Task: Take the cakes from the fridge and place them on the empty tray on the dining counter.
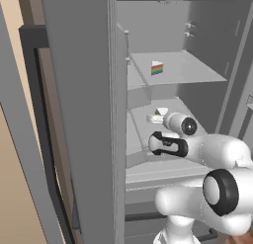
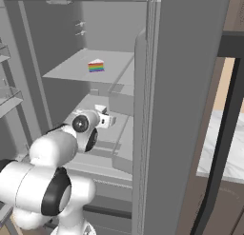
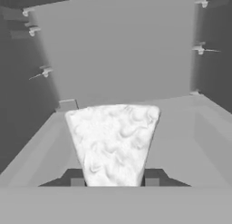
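The fridge [image 1: 84, 114] [image 2: 186, 110] stands open with my arm reaching into it. One cake [image 1: 157, 68] [image 2: 96, 66], a rainbow-layered wedge, stands on the upper shelf. A second cake [image 3: 113, 141] [image 1: 161, 111] [image 2: 100, 108] lies on the lower shelf, white frosting up and its narrow end toward my hand. My gripper [image 3: 114, 181] [image 1: 156, 119] [image 2: 106, 119] is shut on that narrow end, one finger against each side. The tray is out of view. A strip of the dining counter [image 2: 224, 143] shows past the fridge door.
The lower shelf [image 3: 190, 141] has side walls close to the hand on both sides. The upper shelf [image 1: 192, 70] hangs just above my wrist. Door bins [image 2: 9, 98] jut in at the left. The open door's edge [image 2: 143, 134] stands to the arm's right.
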Available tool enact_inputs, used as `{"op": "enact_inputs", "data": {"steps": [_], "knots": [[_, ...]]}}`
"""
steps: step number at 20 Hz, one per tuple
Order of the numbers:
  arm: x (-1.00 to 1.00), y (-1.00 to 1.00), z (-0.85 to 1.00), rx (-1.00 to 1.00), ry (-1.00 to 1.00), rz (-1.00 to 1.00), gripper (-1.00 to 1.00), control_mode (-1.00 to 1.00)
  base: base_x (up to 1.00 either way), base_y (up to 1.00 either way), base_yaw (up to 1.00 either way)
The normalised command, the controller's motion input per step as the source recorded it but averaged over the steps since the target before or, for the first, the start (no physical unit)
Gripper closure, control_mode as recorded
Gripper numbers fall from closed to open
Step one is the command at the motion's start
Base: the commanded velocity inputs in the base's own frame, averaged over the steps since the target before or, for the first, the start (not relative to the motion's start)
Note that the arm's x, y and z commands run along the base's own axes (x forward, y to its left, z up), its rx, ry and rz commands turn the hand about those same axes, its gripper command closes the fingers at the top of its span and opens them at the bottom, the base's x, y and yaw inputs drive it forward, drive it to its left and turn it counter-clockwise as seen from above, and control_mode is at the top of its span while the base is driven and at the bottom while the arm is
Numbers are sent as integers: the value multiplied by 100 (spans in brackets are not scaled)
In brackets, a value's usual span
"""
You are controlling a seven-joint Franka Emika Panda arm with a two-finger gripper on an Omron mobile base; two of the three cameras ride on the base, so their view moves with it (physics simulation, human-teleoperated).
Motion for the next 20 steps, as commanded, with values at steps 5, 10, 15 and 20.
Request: {"op": "enact_inputs", "data": {"steps": [5,10,15,20], "knots": [[-17,0,85,0,33,-3,100,-100,0,0,0],[-52,0,55,0,38,-7,100,-100,0,0,0],[-90,0,0,0,16,-2,100,-100,0,0,0],[-83,0,52,4,-6,1,100,-100,0,0,0]]}}
